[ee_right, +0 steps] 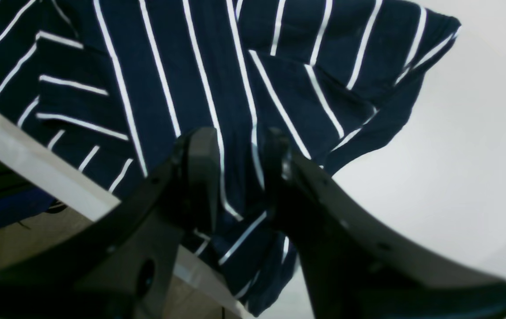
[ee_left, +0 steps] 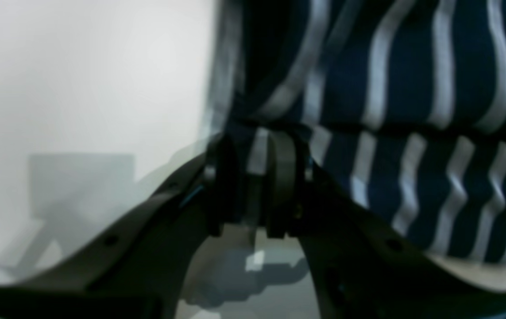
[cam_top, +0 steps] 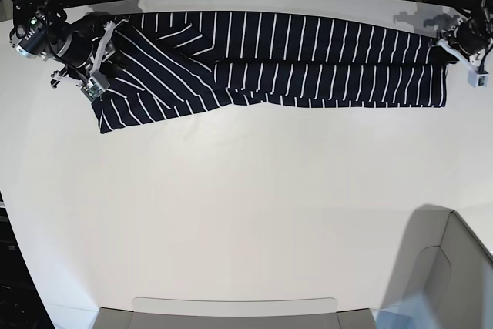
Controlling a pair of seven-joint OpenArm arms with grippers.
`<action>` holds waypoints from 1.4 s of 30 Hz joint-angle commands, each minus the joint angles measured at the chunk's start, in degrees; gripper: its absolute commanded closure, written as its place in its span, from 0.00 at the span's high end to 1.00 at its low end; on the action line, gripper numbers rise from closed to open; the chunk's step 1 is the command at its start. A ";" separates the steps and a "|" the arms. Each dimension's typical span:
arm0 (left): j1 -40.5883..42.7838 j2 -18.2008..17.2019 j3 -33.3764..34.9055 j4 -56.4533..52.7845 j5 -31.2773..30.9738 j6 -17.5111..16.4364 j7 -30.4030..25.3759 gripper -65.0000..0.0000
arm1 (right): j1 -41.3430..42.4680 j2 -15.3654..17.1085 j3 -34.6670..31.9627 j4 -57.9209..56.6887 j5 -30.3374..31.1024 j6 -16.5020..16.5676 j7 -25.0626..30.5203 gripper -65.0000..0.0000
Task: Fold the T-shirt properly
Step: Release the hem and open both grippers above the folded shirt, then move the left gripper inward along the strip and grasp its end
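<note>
The dark navy T-shirt [cam_top: 293,59] with thin white stripes lies stretched in a long band across the far part of the white table [cam_top: 246,206]. My left gripper [cam_top: 447,50] is at the shirt's right end. In the left wrist view the gripper [ee_left: 257,177] is shut on a pinch of the shirt [ee_left: 412,88]. My right gripper [cam_top: 104,55] is at the shirt's left end. In the right wrist view the gripper [ee_right: 235,177] is closed on a bunched fold of the shirt [ee_right: 191,66], close to the table's edge [ee_right: 36,173].
A grey bin [cam_top: 439,283] stands at the near right corner, and a grey tray edge [cam_top: 231,313] shows along the near side. Dark cables and gear lie beyond the far edge. A blue object [ee_right: 5,212] sits below the table's edge.
</note>
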 commanded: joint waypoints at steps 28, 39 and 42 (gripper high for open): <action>-7.07 -1.78 1.67 -7.58 -0.82 -0.89 -1.18 0.24 | 0.32 1.01 0.41 0.94 0.61 0.09 -0.87 0.28; -9.09 -3.01 17.23 -16.20 -0.73 -7.66 -6.19 0.19 | 0.32 2.06 0.50 1.73 0.70 0.09 -1.48 0.28; -9.09 -3.01 18.20 -16.37 -0.64 -7.97 -5.67 0.00 | 0.32 2.06 0.59 1.73 0.70 0.09 -1.48 0.28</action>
